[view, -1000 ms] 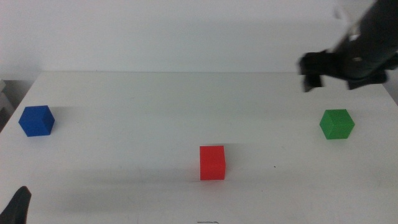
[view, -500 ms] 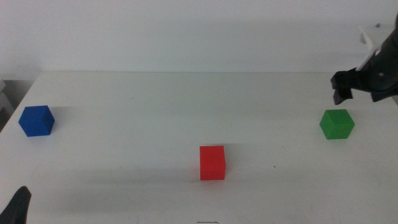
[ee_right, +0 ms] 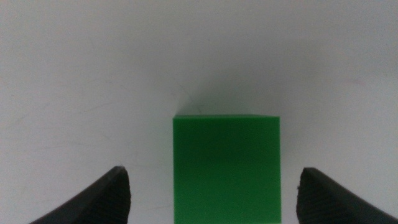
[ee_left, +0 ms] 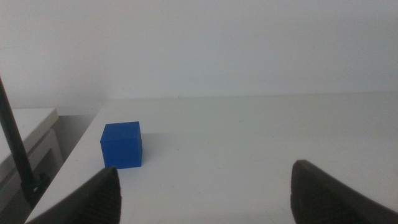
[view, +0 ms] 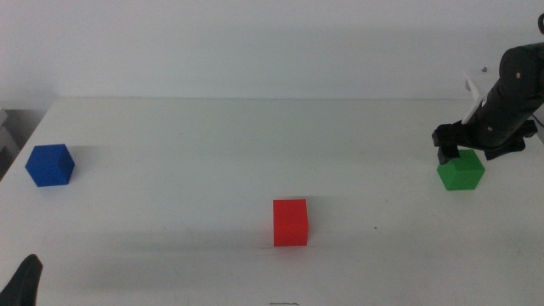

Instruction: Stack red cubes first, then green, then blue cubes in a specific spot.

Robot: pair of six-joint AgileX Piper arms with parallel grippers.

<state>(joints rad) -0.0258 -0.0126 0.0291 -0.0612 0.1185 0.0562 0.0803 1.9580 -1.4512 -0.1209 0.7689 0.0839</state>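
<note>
The red cube (view: 290,223) stands alone near the table's front middle. A green cube (view: 461,170) sits at the right side, and my right gripper (view: 456,151) hangs just above and behind it, open. In the right wrist view the green cube (ee_right: 226,168) lies between the two spread jaws, touching neither. The blue cube (view: 49,164) rests far left, and the left wrist view shows the blue cube (ee_left: 122,145) ahead of my open left gripper (ee_left: 205,186). That left gripper (view: 24,285) waits at the bottom left corner, holding nothing.
The white table (view: 212,144) ends at a far edge against a pale wall. A low white shelf (ee_left: 25,137) and a thin dark rod (ee_left: 15,149) stand beyond the table's left side.
My right gripper has swung right and dropped from mid-air down over the green cube. The cubes and the left arm have stayed put.
</note>
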